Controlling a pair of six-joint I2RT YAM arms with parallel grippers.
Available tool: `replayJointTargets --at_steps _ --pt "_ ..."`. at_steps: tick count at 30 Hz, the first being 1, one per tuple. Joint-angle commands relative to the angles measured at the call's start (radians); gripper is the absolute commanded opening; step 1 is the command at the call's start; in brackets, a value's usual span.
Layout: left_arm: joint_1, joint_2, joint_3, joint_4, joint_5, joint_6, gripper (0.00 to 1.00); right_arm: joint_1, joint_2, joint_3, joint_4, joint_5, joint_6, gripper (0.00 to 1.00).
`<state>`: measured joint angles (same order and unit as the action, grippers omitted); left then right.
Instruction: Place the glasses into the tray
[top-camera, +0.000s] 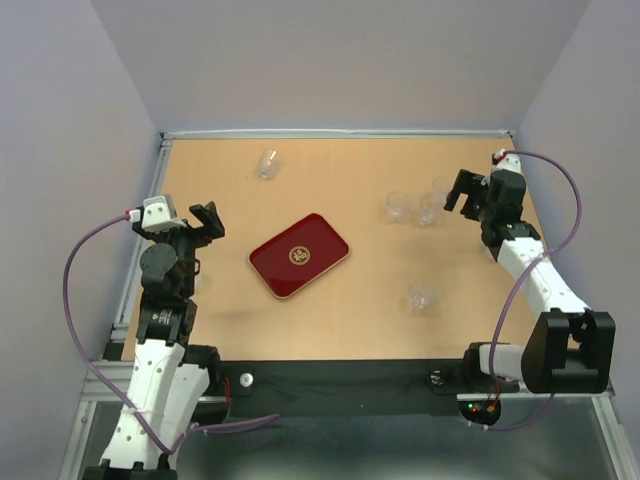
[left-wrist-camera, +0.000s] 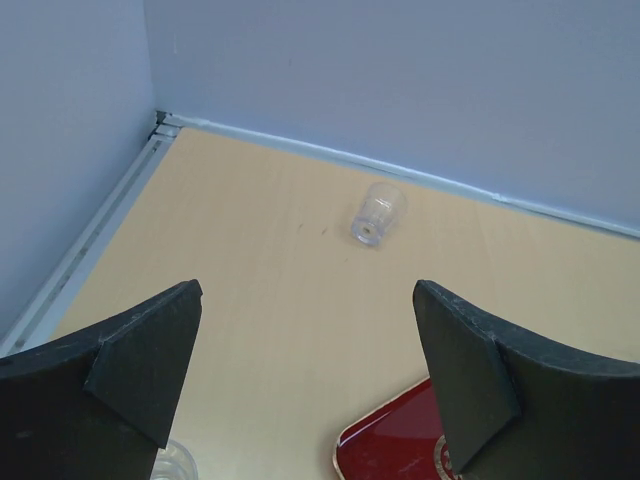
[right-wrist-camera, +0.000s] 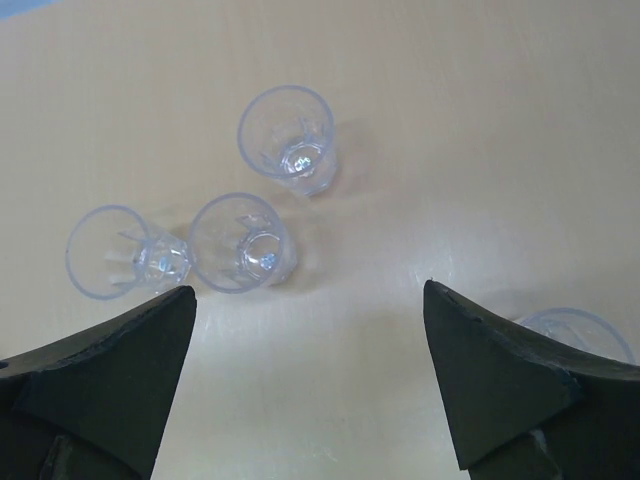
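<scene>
0 of 7 done: tray (top-camera: 325, 240) holds no glasses (right-wrist-camera: 240, 243). Three of them cluster right of the tray by the right gripper (right-wrist-camera: 310, 380). A fourth glass (top-camera: 421, 296) sits right of the tray and nearer, a far glass (left-wrist-camera: 378, 213) beyond it, a sixth glass (left-wrist-camera: 172, 462) left of it, and a seventh by the right arm. Left gripper (left-wrist-camera: 310, 385) and right gripper are both spread wide, empty. Tray has a gold emblem (top-camera: 299, 255); no legible text.

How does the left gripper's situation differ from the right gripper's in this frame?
The left gripper hangs left of the tray; the right gripper is far right, away from it. The left wrist camera faces one lone glass near the back wall; the right gripper looks down on three clustered glasses, a fourth glass beside its finger. Both are open and hold nothing.
</scene>
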<state>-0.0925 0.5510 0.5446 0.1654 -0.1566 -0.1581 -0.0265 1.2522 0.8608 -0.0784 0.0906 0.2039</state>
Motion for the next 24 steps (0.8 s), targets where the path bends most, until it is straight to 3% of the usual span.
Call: replayJointTargets --at_steps 1,3,5,10,15,24 --pt "-0.004 -0.003 0.028 0.057 -0.011 -0.004 0.99 -0.003 -0.039 0.067 0.016 -0.078 0.022 1.00" --pt "-0.004 -0.003 0.029 0.051 -0.014 -0.024 0.99 -0.003 -0.037 0.063 0.016 -0.144 -0.010 1.00" --pt "-0.004 0.003 0.043 0.021 -0.029 -0.104 0.99 -0.003 -0.037 0.040 0.025 -0.339 -0.089 1.00" --pt "-0.004 0.015 0.083 -0.072 0.012 -0.236 0.99 -0.003 -0.056 -0.032 0.023 -0.541 -0.271 1.00" --pt "-0.004 0.052 0.147 -0.249 0.023 -0.326 0.99 -0.003 -0.088 -0.045 -0.081 -0.606 -0.426 1.00" --pt "-0.004 0.109 0.198 -0.495 -0.052 -0.472 0.98 -0.003 -0.143 -0.037 -0.092 -0.611 -0.446 1.00"
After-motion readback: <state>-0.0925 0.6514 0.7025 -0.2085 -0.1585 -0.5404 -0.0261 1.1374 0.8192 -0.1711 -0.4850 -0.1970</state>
